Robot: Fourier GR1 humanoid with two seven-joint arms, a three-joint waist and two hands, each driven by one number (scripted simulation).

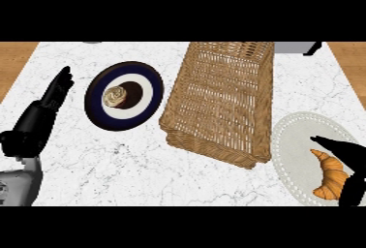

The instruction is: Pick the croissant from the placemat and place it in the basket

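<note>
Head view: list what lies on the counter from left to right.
left robot hand → dark plate holding a cupcake → basket → placemat → croissant, with the right robot hand over it.

No text, label, brand, number or sign can be read anywhere on the counter or on the things it carries.

We see a basket (221, 101) at the counter's (143, 169) middle. Left of it a plate (123, 96) holds a cupcake (120, 95). Right of it a croissant (330, 174) lies on a placemat (300, 155).
</note>
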